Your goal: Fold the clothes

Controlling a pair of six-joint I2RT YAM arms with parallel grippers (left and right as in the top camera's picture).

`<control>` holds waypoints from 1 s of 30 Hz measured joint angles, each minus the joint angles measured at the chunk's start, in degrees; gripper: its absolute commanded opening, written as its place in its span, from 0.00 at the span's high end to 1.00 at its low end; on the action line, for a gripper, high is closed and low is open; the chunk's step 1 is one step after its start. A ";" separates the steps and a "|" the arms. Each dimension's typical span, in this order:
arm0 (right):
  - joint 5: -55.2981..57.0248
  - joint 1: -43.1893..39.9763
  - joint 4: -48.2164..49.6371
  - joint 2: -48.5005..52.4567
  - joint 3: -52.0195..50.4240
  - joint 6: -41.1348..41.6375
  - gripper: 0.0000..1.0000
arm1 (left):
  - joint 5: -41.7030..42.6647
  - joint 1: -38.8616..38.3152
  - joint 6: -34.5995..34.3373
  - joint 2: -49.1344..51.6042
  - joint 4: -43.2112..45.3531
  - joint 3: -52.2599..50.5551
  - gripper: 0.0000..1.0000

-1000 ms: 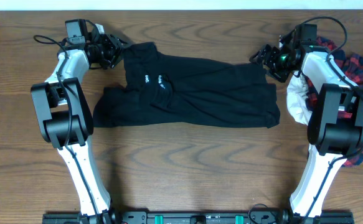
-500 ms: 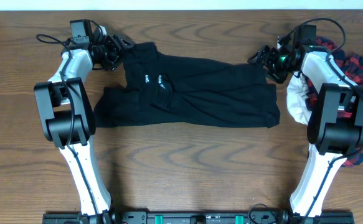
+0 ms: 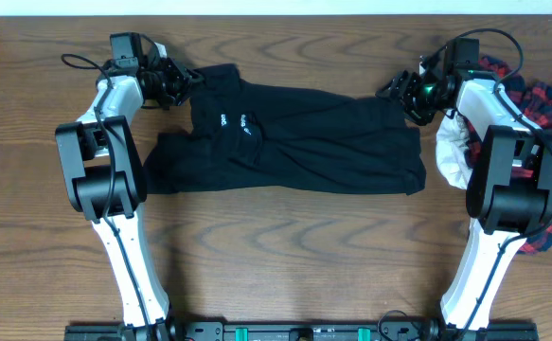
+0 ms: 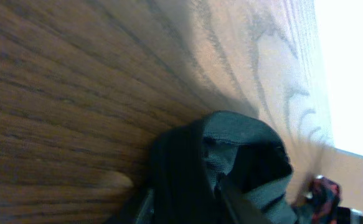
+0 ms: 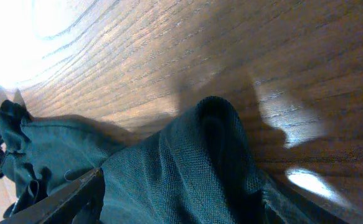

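Note:
A black garment (image 3: pixel 294 137) lies spread flat across the middle of the table in the overhead view. My left gripper (image 3: pixel 179 80) is at its top-left corner. In the left wrist view the two fingers are close together with a hump of dark cloth (image 4: pixel 231 155) between them, not yet pinched. My right gripper (image 3: pixel 406 95) is at the garment's top-right corner. In the right wrist view its fingers (image 5: pixel 181 199) stand wide apart on either side of a raised fold of the cloth (image 5: pixel 200 155).
A white cloth (image 3: pixel 454 152) and a red plaid garment (image 3: pixel 550 114) are heaped at the right edge beside the right arm. The table's far edge (image 3: pixel 285 13) runs just behind both grippers.
My left gripper has shifted a little to the right, onto the garment's top-left corner. My right gripper has barely moved. The garment lies the same.

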 measured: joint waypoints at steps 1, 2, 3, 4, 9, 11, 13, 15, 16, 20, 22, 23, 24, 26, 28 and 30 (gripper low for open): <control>-0.04 0.00 0.00 0.00 0.00 0.02 0.23 | 0.00 0.00 -0.02 0.13 -0.04 0.00 0.81; -0.04 0.00 0.04 0.00 0.00 0.11 0.23 | 0.04 0.00 -0.02 0.28 -0.09 0.00 0.81; -0.02 0.00 0.07 0.00 0.00 0.17 0.23 | 0.15 -0.02 0.02 0.37 -0.09 0.00 0.86; 0.00 0.00 0.11 0.00 0.00 0.28 0.23 | 0.17 -0.02 -0.07 0.42 -0.13 0.00 0.88; 0.72 0.00 0.44 0.17 -0.02 0.59 0.55 | 0.24 -0.02 0.09 0.63 -0.20 0.00 0.90; 1.62 0.07 0.57 0.68 -0.07 1.14 0.71 | 0.24 -0.02 0.13 0.63 -0.20 0.00 0.90; 1.70 0.09 0.72 1.20 -0.11 1.38 0.75 | 0.26 -0.02 0.11 0.63 -0.20 0.00 0.90; 1.92 0.11 0.74 1.29 -0.11 1.68 0.77 | 0.26 -0.02 0.11 0.63 -0.22 0.00 0.90; 1.97 0.15 0.72 1.31 -0.11 1.68 0.81 | 0.31 -0.02 0.13 0.63 -0.24 0.00 0.91; 2.45 0.17 0.68 1.40 -0.24 1.75 0.97 | 0.63 -0.02 0.55 0.68 -0.44 0.00 0.94; 2.58 0.22 0.68 1.40 -0.42 1.64 0.99 | 0.87 -0.02 1.55 0.68 -0.72 0.00 0.94; 2.73 0.22 0.68 1.40 -0.44 1.77 0.99 | 0.94 -0.02 2.08 0.68 -0.83 0.00 0.94; 2.80 0.26 0.70 1.40 -0.44 1.77 0.99 | 1.03 -0.02 2.43 0.68 -0.85 0.00 0.94; 2.89 0.31 0.76 1.40 -0.44 1.73 0.99 | 1.09 -0.02 3.13 0.68 -0.90 0.00 0.94; 2.91 0.33 0.81 1.40 -0.44 1.66 0.99 | 1.11 -0.02 3.61 0.66 -0.94 0.00 0.94; 2.89 0.33 0.83 1.40 -0.44 1.53 0.99 | 1.09 -0.02 4.02 0.55 -1.11 -0.02 0.94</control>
